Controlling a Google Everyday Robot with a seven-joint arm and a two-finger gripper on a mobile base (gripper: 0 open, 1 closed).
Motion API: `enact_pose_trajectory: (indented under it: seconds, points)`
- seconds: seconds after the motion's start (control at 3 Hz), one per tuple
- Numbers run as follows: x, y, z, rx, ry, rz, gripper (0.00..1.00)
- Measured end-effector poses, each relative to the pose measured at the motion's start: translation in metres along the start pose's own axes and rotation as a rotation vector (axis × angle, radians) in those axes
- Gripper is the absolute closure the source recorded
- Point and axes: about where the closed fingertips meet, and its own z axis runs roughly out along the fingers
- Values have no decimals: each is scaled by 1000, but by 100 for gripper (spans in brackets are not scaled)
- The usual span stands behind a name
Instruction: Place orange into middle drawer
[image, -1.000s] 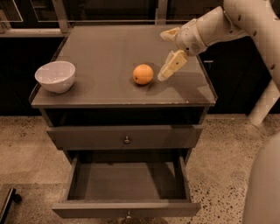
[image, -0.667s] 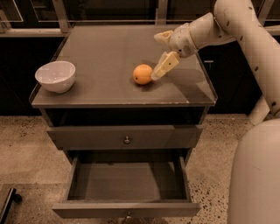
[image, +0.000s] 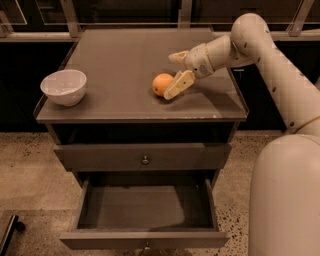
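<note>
We are watching the reach-and-grasp step; the orange (image: 161, 84) is not yet held. It is sitting on the cabinet top (image: 120, 60), right of centre and towards the front edge, well apart from the white bowl (image: 64, 86) at the left corner.

The gripper (image: 170, 75) is coming in from the right, at the orange's upper right side. Its fingers are standing spread apart, gripping nothing. The nearer finger is lying just beside the orange's right flank, perhaps touching it; we cannot tell which. The farther finger is pointing left, behind and above the fruit.

We are judging that the next move calls for bringing the fruit squarely between the two fingers before they close. A nudge from the near finger could send it rolling across the smooth top. After that, the arm is needing a lift, a carry forward past the front edge, and a descent into the middle drawer (image: 145, 239).

That drawer is standing pulled out at the bottom of the cabinet, its inside open to view, and we are seeing nothing lying in it. The upper drawer (image: 110, 157) above it is shut.

The orange is looking small, round and smooth, evenly coloured and smaller than the bowl. We are expecting it to be firm to grip, but free to roll.
</note>
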Motion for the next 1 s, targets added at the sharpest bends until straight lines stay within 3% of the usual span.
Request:
enact_pose_trajectory:
  seconds: [0.33,1.0]
  points:
    - [10,-2,15,-12,-36,47,0]
    - [10,-2,15,-13,-37,48,41]
